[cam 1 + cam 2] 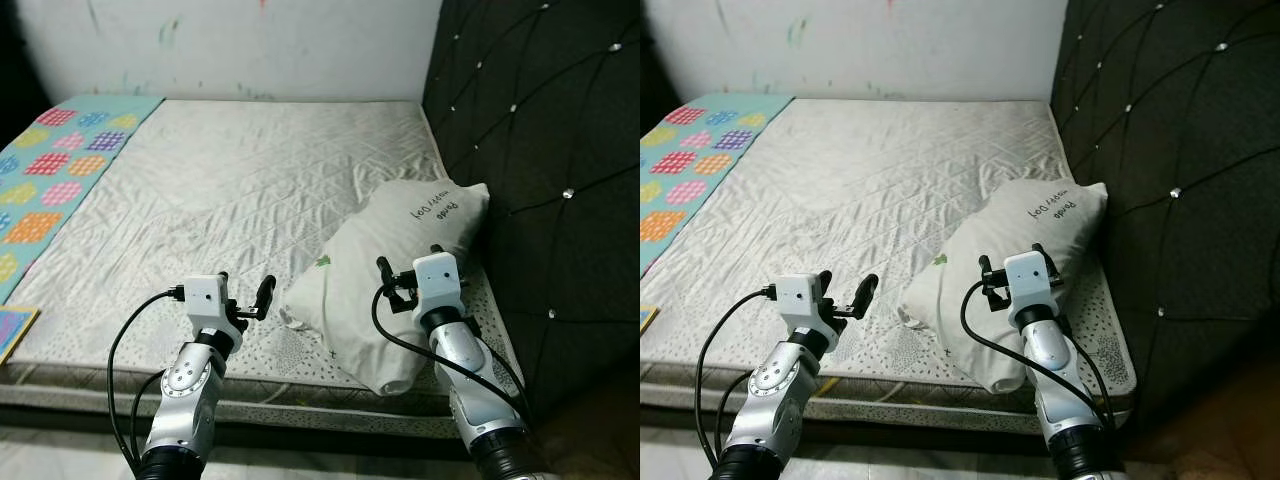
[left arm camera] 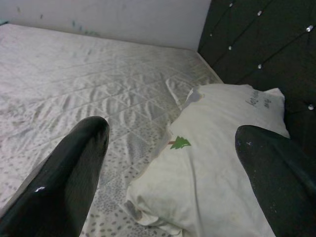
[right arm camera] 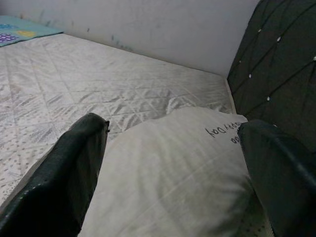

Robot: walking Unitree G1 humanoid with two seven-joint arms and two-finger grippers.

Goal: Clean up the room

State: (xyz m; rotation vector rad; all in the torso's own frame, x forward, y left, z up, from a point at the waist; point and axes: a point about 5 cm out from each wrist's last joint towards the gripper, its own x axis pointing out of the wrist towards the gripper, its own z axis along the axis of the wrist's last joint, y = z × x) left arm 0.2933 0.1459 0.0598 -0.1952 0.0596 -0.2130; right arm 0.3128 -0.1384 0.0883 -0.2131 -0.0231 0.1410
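Observation:
A white pillow [image 1: 400, 235] with a small green tree print [image 2: 180, 143] and handwriting [image 1: 433, 208] lies askew on the bed's right side, against the headboard; its near end hangs over the mattress edge. My right gripper [image 1: 410, 262] hovers open just above the pillow's near half, and the pillow [image 3: 182, 168] spreads between its fingers [image 3: 74, 173]. My left gripper [image 1: 245, 295] is open over the mattress front edge, just left of the pillow's corner [image 2: 148, 217].
The grey quilted mattress [image 1: 220, 180] is bare across its middle. A dark tufted headboard [image 1: 540, 150] walls the right side. A colourful patchwork blanket [image 1: 60, 160] covers the left end, and a bright flat item [image 1: 12, 330] lies at the near left corner.

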